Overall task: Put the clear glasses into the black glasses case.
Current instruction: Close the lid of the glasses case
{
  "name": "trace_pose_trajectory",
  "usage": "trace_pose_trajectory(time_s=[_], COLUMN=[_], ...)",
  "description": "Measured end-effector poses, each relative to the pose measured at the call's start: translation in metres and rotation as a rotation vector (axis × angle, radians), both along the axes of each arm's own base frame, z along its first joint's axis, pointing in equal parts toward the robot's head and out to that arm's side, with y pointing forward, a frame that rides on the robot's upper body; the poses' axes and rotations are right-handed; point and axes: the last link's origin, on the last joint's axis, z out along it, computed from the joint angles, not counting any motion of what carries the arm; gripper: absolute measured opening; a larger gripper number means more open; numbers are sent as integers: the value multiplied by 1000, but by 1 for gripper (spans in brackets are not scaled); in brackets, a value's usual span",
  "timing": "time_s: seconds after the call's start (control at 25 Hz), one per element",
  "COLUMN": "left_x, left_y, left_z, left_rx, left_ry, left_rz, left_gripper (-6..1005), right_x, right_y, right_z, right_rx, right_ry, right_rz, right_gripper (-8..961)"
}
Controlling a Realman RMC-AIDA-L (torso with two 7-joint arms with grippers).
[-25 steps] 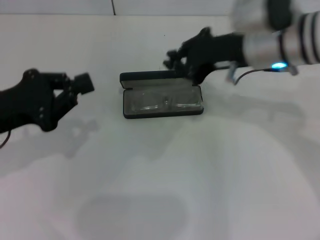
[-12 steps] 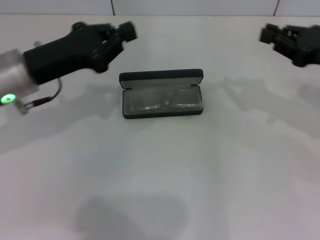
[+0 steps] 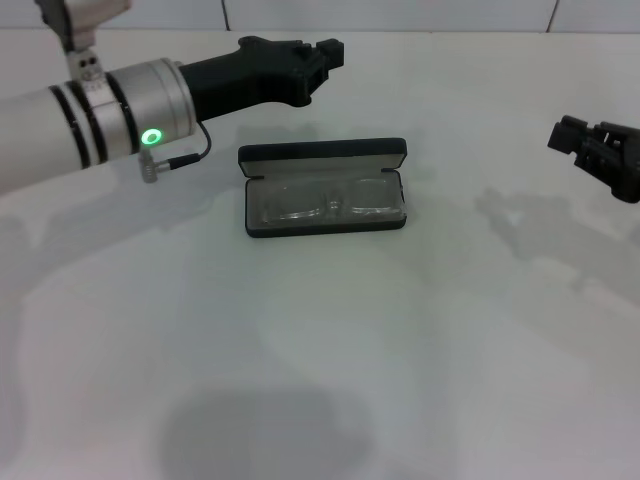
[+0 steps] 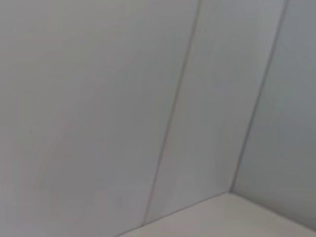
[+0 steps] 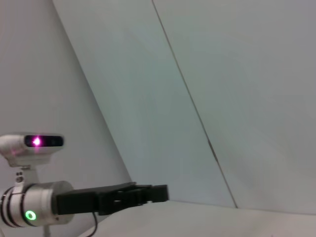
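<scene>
The black glasses case [image 3: 322, 152] lies open in the middle of the white table, its lid standing up at the back. The clear glasses [image 3: 325, 205] rest inside it on the grey lining. My left gripper [image 3: 330, 52] reaches in from the left and hangs above the table, behind the case lid and apart from it. It also shows in the right wrist view as my left gripper [image 5: 160, 192], side-on. My right gripper [image 3: 565, 137] is at the far right edge, well away from the case. The left wrist view shows wall panels and a strip of the white table.
The white table [image 3: 320, 350] stretches out in front of the case. A panelled wall [image 3: 400, 12] runs along its far edge. The left arm's silver forearm [image 3: 90, 125] with a green light crosses the upper left.
My left arm has swung further right, so its gripper now hangs behind the case. My right gripper has moved out to the right edge. The case and glasses have not moved.
</scene>
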Motion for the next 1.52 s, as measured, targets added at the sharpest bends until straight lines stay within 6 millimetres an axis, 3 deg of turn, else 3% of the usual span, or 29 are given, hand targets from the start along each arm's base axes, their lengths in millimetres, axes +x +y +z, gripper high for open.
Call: trace_pose_trajectory(time_s=[0.32,0.52,0.88,1.2,1.52], left_x=[-11,-20,-29,-42,-51], left_y=[5,-3,-9,-27,-36], left_z=[-16,-32,-40,-57,-59], left_rx=[3,-38,-53,-115,-118], left_ry=[82,119,134,122,112], left_rz=[78,107,152,197,224], left_gripper=[47,48,49,49,50], right_x=[4,1,-7,-12,-16], right_y=[-3,1,11,21,25], right_z=[-7,-7,-9,-14,-15], right_rx=[-25,-23,-22,-22,-19], right_ry=[22,21,14,-6,-15], right_rz=[-23,-17,-3,-3,4], right_gripper=[144,145,146,146,147])
